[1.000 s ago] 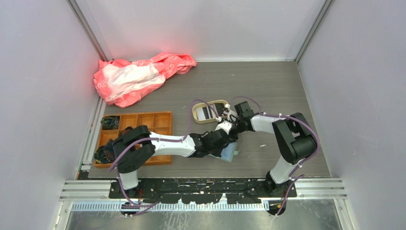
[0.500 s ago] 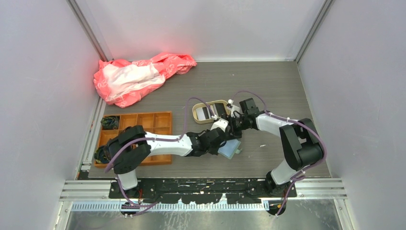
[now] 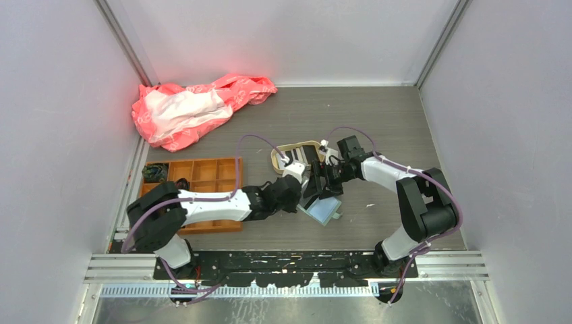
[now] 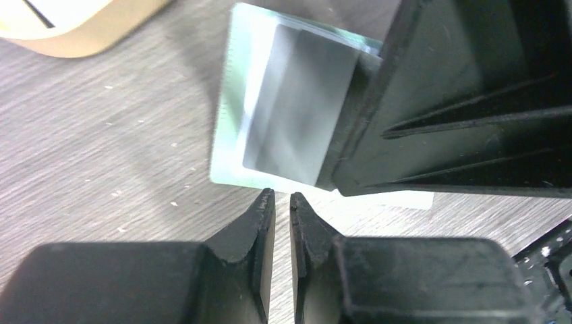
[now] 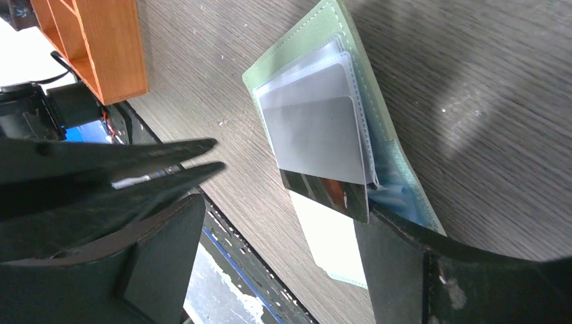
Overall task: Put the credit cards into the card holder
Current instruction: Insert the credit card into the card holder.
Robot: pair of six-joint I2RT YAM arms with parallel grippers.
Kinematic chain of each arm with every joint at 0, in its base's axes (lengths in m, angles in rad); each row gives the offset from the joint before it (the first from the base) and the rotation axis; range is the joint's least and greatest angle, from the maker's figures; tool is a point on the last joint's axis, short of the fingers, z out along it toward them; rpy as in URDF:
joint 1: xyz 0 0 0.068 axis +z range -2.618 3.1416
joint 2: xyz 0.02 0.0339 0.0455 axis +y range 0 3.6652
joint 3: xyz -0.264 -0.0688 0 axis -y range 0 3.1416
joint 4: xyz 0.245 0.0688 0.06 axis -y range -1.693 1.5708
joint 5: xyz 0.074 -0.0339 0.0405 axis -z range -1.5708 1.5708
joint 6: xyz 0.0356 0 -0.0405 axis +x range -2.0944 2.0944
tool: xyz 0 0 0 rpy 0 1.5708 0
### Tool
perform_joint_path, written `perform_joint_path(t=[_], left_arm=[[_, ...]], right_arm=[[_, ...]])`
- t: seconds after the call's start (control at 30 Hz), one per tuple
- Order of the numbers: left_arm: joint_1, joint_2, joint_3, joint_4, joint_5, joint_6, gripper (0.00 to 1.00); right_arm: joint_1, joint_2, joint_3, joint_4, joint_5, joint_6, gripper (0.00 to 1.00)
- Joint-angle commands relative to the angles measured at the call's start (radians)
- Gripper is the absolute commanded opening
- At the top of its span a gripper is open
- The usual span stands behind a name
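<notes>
**Open card holder with card, both grippers close by**

Shows sage-green card holder (image 5: 303, 47) lying open on the table (image 5: 472, 81), near the beige tray (image 3: 276, 159). Shows pale grey credit card (image 5: 313, 135) lying at its clear pockets. Finds right gripper (image 5: 290, 185) spread wide over the card. Finds left gripper (image 4: 282, 199) pressed almost together, empty, just beside the holder's edge.

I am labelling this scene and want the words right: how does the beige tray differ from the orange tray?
The beige tray is smaller, the orange tray larger. The beige tray has rounded corners and one open space; the orange tray is square-cornered and split into many compartments. The beige tray lies mid-table, the orange tray at the left edge. Both lie flat on the table.
</notes>
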Motion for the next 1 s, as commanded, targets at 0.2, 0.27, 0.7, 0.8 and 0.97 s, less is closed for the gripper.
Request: perform_joint_path(t=[0.2,0.27,0.7,0.8,0.97], left_arm=[[0.155,-0.185,-0.108,0.116,0.045,-0.105,0.22],[0.193,-0.182,-0.114,0.119,0.091,-0.133,0.23],[0.229,-0.054,-0.046,0.076,0.16,-0.153,0.23],[0.236,-0.025,-0.039,0.076,0.174,-0.159,0.22],[0.244,0.028,-0.011,0.057,0.189,-0.156,0.21]], right_arm=[[-0.016,-0.002,0.089,-0.089,0.056,0.038,0.86],[-0.034,0.01,0.098,-0.108,0.036,0.048,0.85],[-0.059,0.035,0.181,-0.253,0.144,-0.025,0.86],[-0.059,0.007,0.155,-0.235,0.138,-0.035,0.64],[-0.052,0.019,0.127,-0.216,0.129,-0.021,0.25]])
